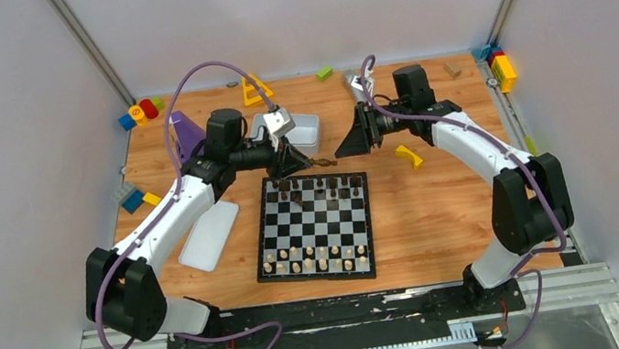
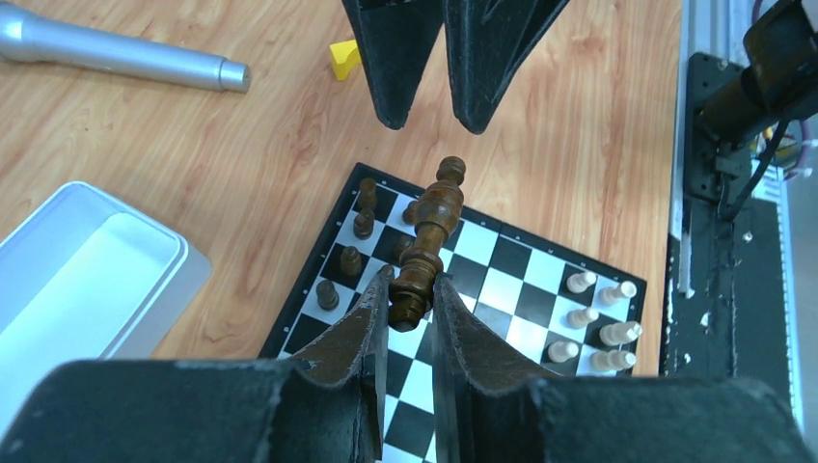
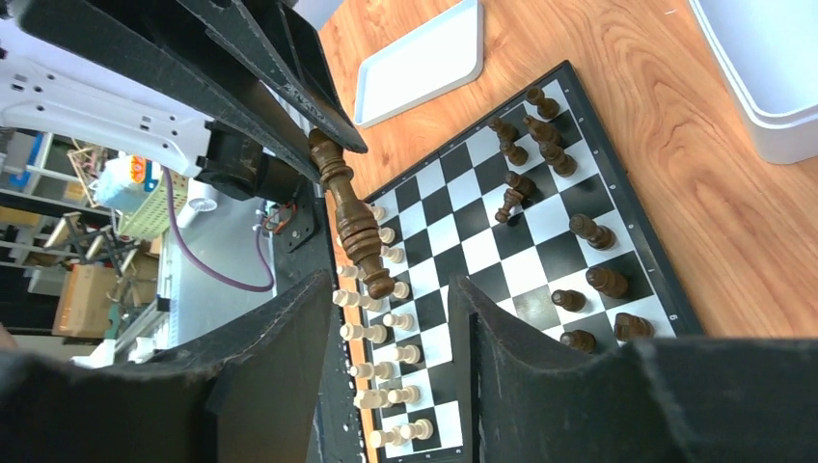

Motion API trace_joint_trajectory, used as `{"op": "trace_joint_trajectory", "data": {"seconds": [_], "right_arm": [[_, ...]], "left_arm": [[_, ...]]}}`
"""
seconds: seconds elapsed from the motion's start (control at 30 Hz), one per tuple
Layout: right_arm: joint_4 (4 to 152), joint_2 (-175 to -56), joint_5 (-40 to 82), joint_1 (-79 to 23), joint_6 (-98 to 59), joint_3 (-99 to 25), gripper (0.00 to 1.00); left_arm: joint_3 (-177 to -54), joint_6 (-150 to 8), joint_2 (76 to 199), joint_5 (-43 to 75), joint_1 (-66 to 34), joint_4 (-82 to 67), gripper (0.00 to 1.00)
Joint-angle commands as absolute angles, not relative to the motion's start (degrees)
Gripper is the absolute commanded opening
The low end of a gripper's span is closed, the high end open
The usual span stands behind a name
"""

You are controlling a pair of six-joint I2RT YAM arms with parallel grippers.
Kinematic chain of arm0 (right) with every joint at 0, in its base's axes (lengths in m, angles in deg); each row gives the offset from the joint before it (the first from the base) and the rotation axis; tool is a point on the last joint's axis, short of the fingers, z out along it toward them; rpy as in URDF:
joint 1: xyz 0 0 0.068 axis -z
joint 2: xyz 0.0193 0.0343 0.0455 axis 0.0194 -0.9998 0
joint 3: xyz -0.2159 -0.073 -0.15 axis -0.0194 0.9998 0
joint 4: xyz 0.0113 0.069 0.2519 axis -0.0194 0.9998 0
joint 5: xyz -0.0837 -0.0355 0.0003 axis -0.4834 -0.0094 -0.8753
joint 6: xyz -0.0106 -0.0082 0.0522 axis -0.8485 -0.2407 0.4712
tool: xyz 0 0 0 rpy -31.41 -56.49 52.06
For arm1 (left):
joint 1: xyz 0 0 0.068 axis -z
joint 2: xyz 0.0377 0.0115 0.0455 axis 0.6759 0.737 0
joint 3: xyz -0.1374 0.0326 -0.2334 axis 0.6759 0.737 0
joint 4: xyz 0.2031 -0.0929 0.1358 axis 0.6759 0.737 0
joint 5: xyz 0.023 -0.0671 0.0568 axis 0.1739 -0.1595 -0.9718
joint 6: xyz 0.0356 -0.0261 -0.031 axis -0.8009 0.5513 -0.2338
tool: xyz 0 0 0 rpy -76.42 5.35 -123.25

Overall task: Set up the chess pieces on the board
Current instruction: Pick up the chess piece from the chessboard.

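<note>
Handover likely, mid-frame: left gripper point(image 2: 410, 286) pinches base of dark brown piece point(image 2: 432, 217) over dark-side edge of board point(image 2: 511, 265). Long axis points head-first at right gripper point(image 2: 434, 121), upper centre, jaws parted, empty, just short of piece.

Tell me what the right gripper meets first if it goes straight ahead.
Most likely the dark brown chess piece, held by its base in the left gripper, with its top aimed between the open fingers of the right gripper. The remaining gap is hard to judge.
</note>
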State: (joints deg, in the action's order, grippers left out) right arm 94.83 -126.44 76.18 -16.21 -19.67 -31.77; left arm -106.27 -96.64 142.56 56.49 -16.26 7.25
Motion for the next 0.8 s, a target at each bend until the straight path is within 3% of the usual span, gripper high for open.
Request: {"op": "trace_joint_trajectory", "data": {"seconds": [0.0, 0.37, 0.77], "right_arm": [[88.4, -125.2, 81.6, -15.6, -14.2, -31.0, 0.48], [83.7, -126.7, 86.7, -15.6, -10.7, -29.2, 0.44], [82.8, -127.6, 87.8, -15.6, -10.0, -29.2, 0.18]], "left_arm": [[-105.3, -87.6, 142.7, 57.0, -16.2, -1.4, 0.0], [-103.9, -82.9, 143.3, 57.6, -16.6, -7.2, 0.0], [-103.6, -81.6, 143.4, 58.2, -16.7, -8.6, 0.0]]}}
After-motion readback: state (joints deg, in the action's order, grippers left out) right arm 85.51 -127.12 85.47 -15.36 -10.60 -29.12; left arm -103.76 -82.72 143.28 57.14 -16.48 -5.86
